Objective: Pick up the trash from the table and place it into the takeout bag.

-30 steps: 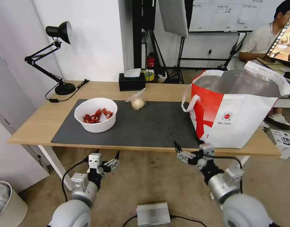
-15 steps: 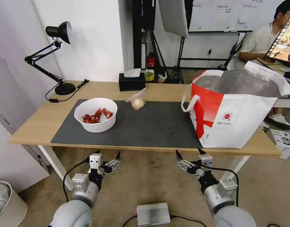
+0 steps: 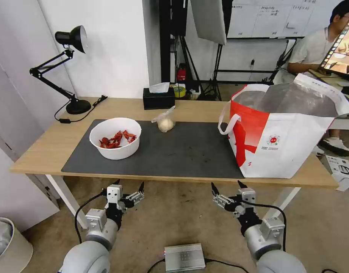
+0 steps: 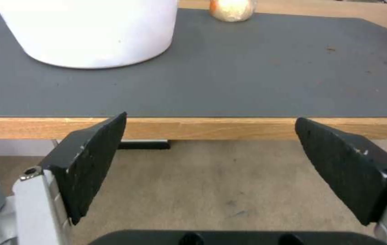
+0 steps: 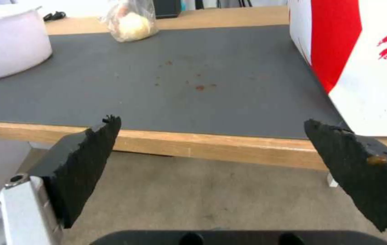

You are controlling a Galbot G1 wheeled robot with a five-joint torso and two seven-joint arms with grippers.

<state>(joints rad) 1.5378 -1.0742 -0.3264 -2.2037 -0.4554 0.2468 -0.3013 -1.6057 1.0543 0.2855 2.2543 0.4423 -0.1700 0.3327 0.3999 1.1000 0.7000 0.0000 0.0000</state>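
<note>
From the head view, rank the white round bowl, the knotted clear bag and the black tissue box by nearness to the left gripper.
The left gripper hangs open below the table's near edge.
1. White round bowl of red crayfish shells, near left of the grey mat.
2. Knotted clear bag with pale lump, mat's far edge.
3. Black tissue box, table's far edge.

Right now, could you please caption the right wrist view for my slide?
Open right gripper poised below the table edge, facing the grey mat, bagged lump and takeout bag.
</note>
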